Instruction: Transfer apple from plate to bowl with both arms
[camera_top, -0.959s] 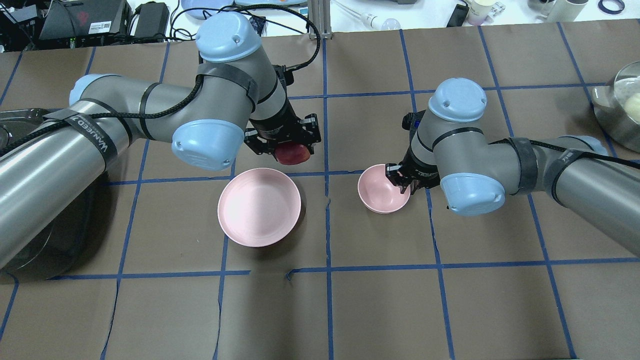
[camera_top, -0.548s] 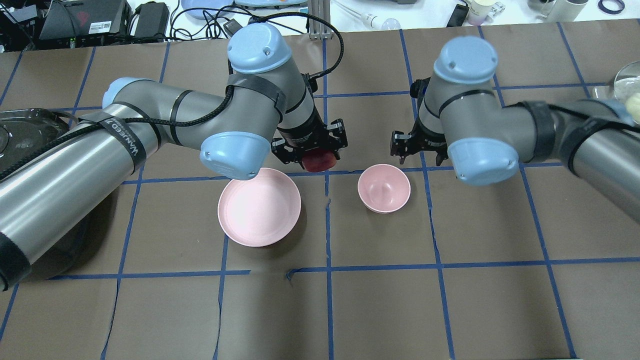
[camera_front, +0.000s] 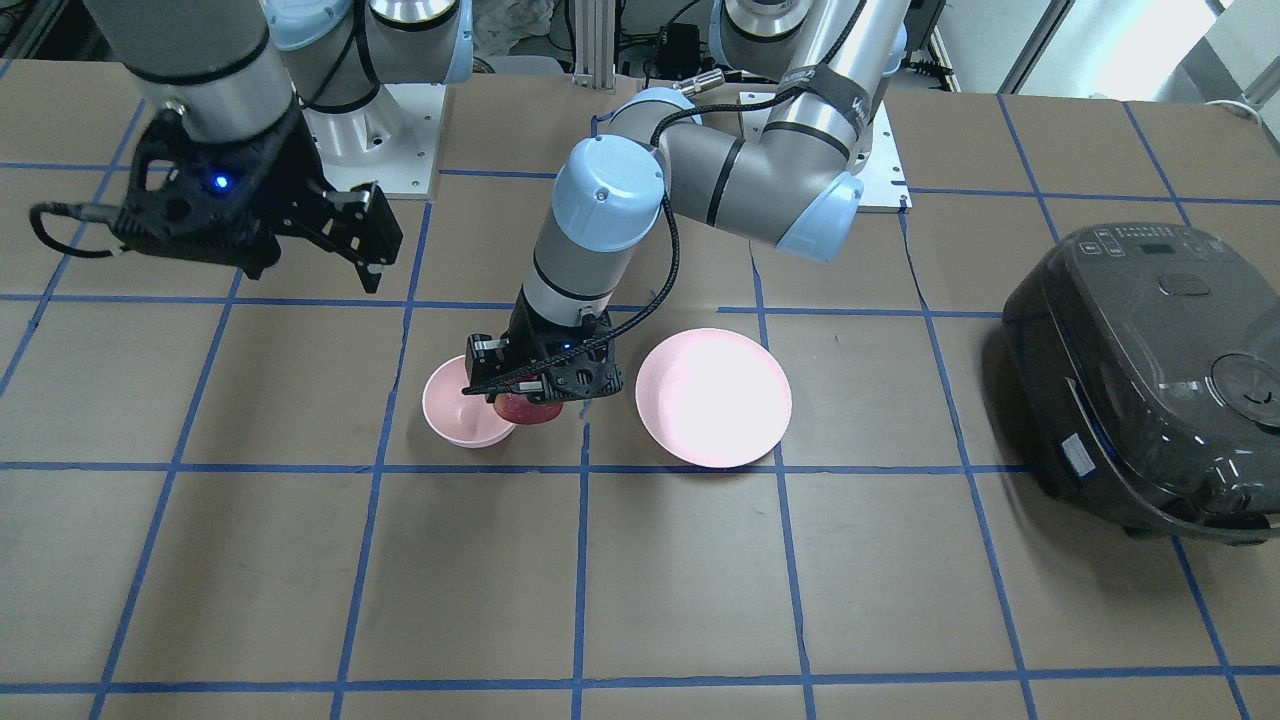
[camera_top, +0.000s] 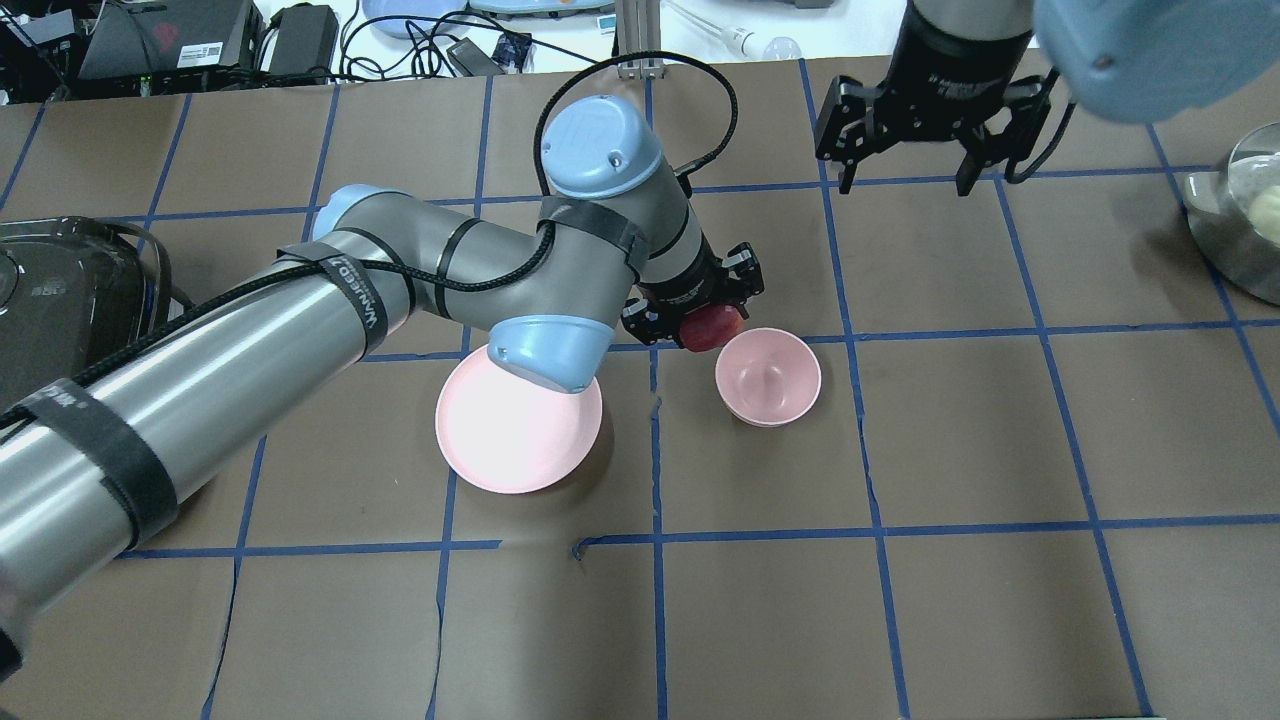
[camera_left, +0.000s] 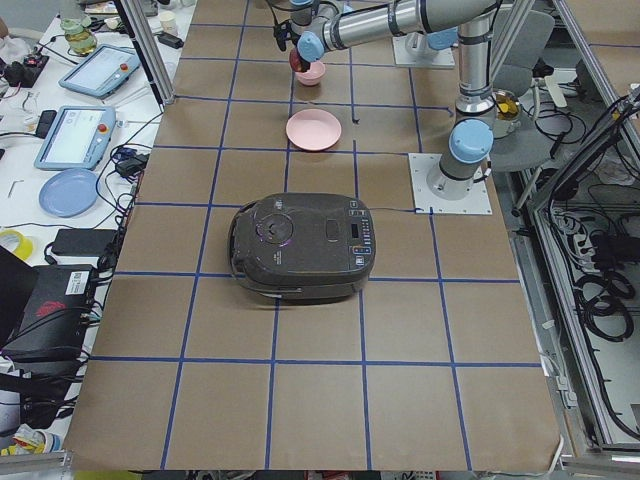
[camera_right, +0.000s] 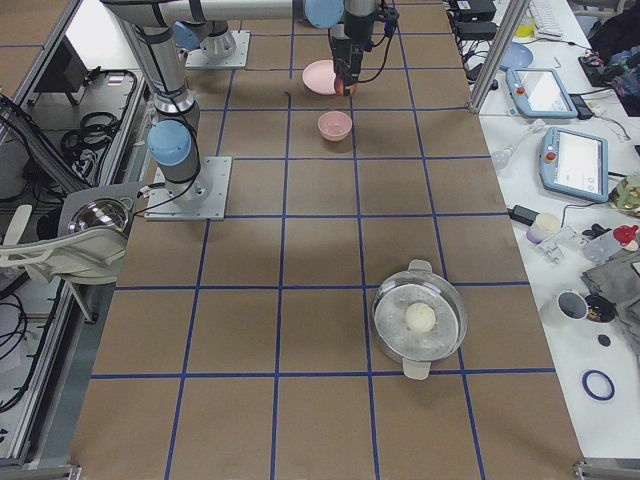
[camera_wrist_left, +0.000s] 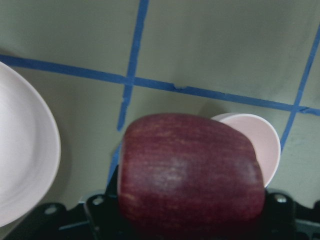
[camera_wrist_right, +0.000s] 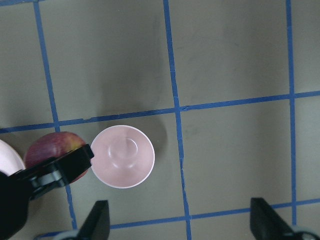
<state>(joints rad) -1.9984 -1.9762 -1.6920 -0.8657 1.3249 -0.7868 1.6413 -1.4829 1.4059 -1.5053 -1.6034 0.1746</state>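
The dark red apple (camera_top: 712, 328) is held in my left gripper (camera_top: 703, 318), which is shut on it just beside the far-left rim of the small pink bowl (camera_top: 768, 377). In the left wrist view the apple (camera_wrist_left: 190, 170) looms large in the lower middle, with the bowl (camera_wrist_left: 265, 145) partly behind it and the plate (camera_wrist_left: 25, 150) at the left. The wide pink plate (camera_top: 510, 440) lies bare, left of the bowl. My right gripper (camera_top: 905, 185) is open and empty, raised high over the far right. From its wrist view (camera_wrist_right: 182, 225) I see the bowl (camera_wrist_right: 122, 156) and the apple (camera_wrist_right: 52, 147).
A black rice cooker (camera_front: 1150, 380) stands at the robot's left end of the table. A metal pot (camera_top: 1250, 220) with a pale ball in it sits at the right edge. Cables and devices lie beyond the table's far edge.
My left gripper has carried the apple right, from behind the plate to the bowl's rim. My right gripper has left the bowl's rim, opened, and risen away toward the far right.
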